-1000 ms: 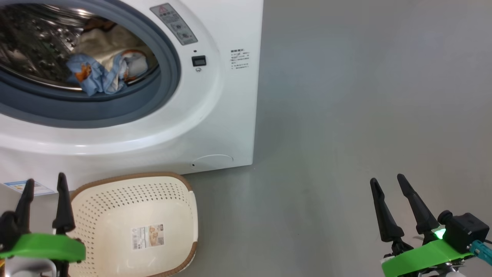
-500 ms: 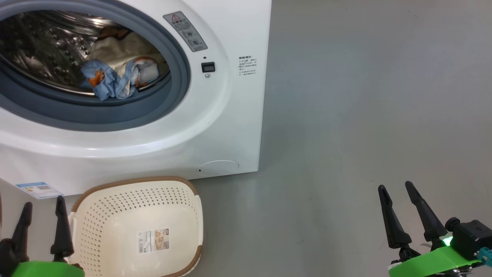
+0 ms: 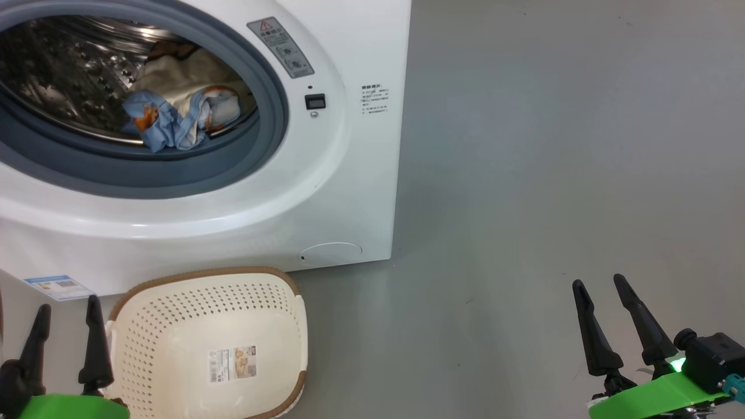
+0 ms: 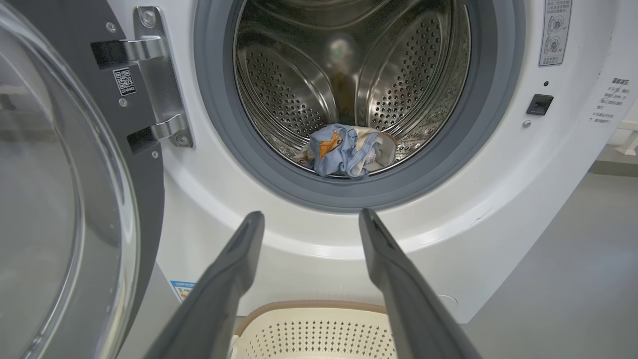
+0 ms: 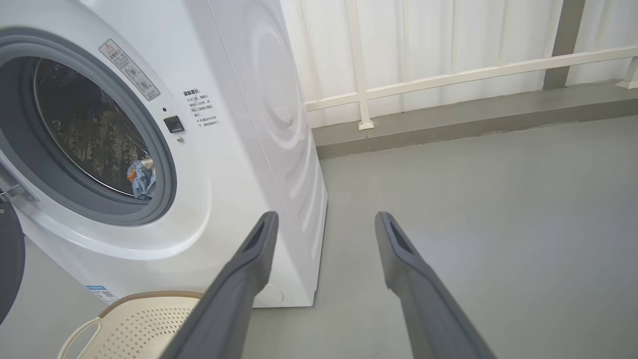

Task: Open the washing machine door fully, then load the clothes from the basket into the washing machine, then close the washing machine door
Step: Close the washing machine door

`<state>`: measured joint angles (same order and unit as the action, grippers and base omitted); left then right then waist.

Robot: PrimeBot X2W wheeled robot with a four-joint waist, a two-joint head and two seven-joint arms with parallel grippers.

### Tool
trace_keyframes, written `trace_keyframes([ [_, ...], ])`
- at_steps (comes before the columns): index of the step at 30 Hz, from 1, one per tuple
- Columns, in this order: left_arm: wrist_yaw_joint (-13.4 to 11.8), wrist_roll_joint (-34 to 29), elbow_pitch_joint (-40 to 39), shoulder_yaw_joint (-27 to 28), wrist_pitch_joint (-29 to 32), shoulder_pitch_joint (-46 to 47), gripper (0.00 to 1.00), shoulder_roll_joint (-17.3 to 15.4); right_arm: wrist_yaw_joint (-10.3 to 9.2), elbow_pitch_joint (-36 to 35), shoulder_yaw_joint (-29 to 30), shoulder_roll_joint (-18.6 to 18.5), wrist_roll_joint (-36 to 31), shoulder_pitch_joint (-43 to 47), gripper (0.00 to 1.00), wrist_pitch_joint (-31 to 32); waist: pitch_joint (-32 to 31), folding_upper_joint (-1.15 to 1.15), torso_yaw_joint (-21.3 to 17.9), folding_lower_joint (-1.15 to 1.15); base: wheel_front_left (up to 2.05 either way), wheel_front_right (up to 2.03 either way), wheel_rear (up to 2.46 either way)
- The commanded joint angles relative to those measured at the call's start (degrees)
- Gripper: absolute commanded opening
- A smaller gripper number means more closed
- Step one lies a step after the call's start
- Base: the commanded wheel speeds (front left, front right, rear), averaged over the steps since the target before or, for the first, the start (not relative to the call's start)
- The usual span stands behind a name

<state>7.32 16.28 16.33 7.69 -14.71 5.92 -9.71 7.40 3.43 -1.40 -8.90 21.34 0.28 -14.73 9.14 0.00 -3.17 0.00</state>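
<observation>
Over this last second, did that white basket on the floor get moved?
No. The basket sits the same way below the round cap of the washing machine; the whole picture shifted together, so the camera moved, not the basket.

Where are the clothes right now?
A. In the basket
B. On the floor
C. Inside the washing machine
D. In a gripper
C: the clothes lie in the drum of the washing machine, and the basket shows its bare bottom.
</observation>
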Motion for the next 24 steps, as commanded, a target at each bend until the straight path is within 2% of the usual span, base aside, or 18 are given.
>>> trace_keyframes([
  [1,0.2,-0.4,-1.6,1.9,-0.3,0.0,1.0,-1.5,0.09,-1.4,-1.4,-0.8,0.1,0.4,1.0,-0.3,0.0,0.0,0.1,0.0,-0.41,0.41,0.0],
  [8,0.2,-1.1,-1.8,2.1,-0.3,-0.4,1.0,-1.2,0.09,-1.4,-1.5,-0.9,0.2,0.5,1.0,-0.3,-0.3,0.0,0.2,0.0,-0.96,0.96,0.0],
  [18,0.2,-0.4,-2.1,1.7,-0.3,-0.9,1.0,-1.0,0.09,-1.5,-1.5,-1.0,0.2,0.6,1.0,-0.3,-0.5,0.0,0.6,0.0,-1.87,1.87,0.0],
  [24,0.2,-0.4,-2.1,1.1,-0.3,-0.7,1.0,-1.1,0.09,-1.4,-1.6,-1.0,0.2,0.4,1.0,-0.3,-0.6,0.0,1.1,0.0,-1.26,1.26,0.0],
])
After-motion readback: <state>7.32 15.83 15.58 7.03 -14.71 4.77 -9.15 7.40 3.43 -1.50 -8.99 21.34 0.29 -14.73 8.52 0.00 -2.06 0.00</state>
